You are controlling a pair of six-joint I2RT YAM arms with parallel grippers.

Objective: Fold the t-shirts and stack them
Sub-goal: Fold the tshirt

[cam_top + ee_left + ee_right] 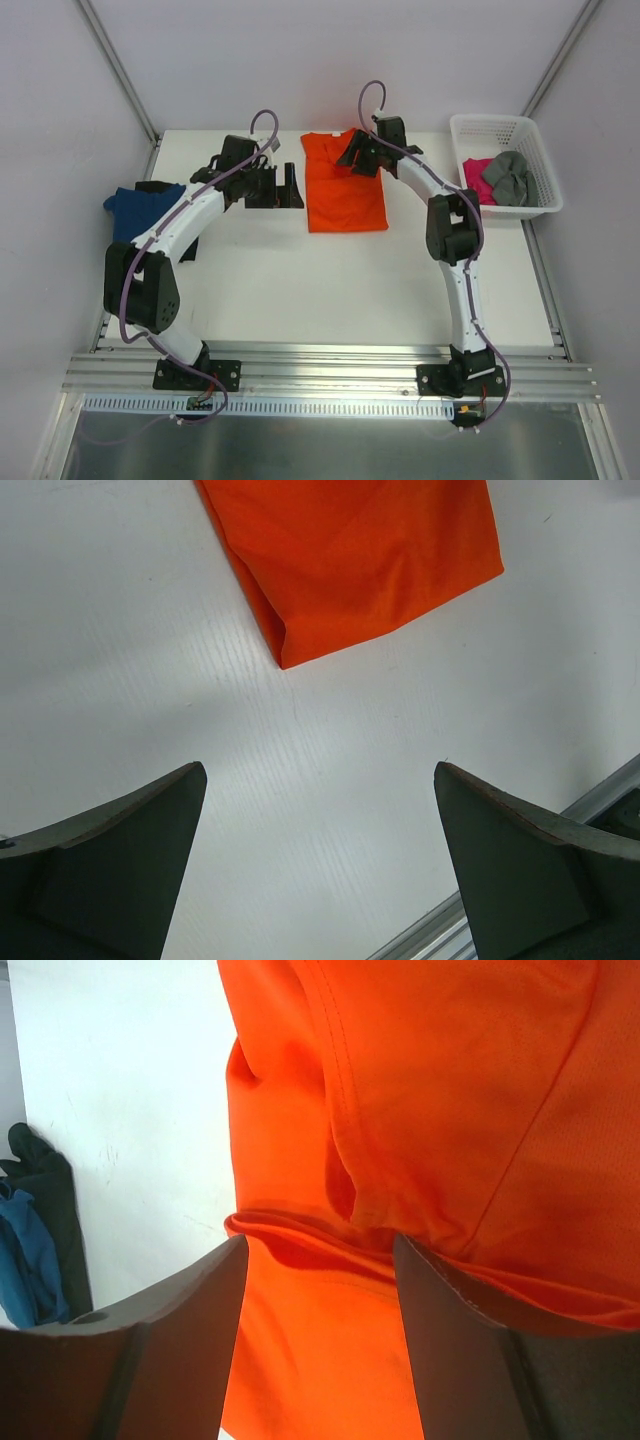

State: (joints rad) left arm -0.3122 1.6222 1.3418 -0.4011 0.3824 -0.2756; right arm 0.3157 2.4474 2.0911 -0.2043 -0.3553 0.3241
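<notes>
Holds the left gripper (280, 188) spread wide over bare table (330, 290), just left of the orange t-shirt (345, 195). Sets the right gripper (357, 154) down at the middle of that shirt's far half, fingers (180, 1340) half apart astride a raised fold, pinching nothing that shows. Orange t-shirt flat at the back middle, folded to a long rectangle. At the left edge, dark blue t-shirt (128, 212) and black t-shirt (152, 187) bunched together. In the white basket (545, 195) on the right, pink t-shirt (476, 172) beside grey t-shirt (510, 178).
</notes>
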